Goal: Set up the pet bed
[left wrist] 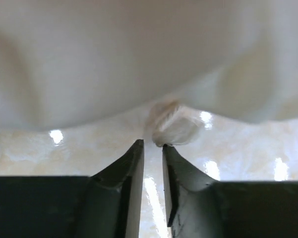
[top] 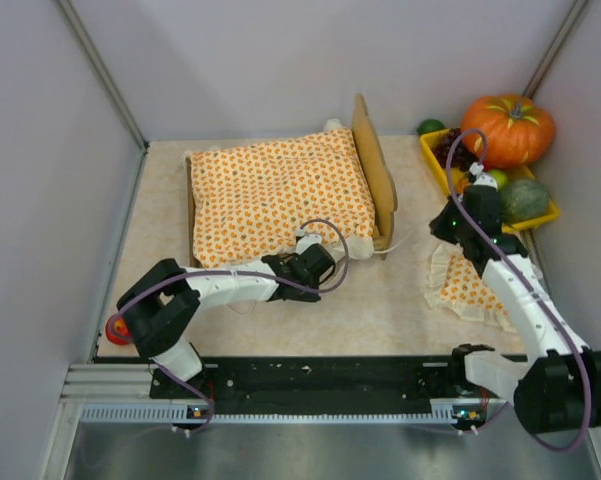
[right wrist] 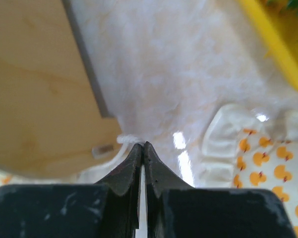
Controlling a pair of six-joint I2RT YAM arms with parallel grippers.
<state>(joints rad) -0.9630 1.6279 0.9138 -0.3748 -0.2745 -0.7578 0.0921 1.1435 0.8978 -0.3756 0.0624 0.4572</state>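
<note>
The pet bed (top: pixel 376 172) stands at the back of the table, its plywood headboard on the right. An orange-dotted bedspread (top: pixel 275 190) covers its base. My left gripper (top: pixel 325 262) is at the spread's near right corner. In the left wrist view the left gripper (left wrist: pixel 152 144) is open by a narrow gap with nothing in it, and a tuft of white fabric (left wrist: pixel 176 130) lies just past its tips. My right gripper (top: pixel 448 226) is right of the headboard (right wrist: pixel 34 84). In the right wrist view the right gripper (right wrist: pixel 143 145) is shut, with a white cord (right wrist: pixel 128 139) at its tips. The dotted pillow (top: pixel 470 285) lies beside it.
A yellow tray (top: pixel 435 155) at the back right holds a pumpkin (top: pixel 508 128), grapes and other fruit. A small red object (top: pixel 117 328) sits at the near left table edge. Grey walls close in the left, back and right sides.
</note>
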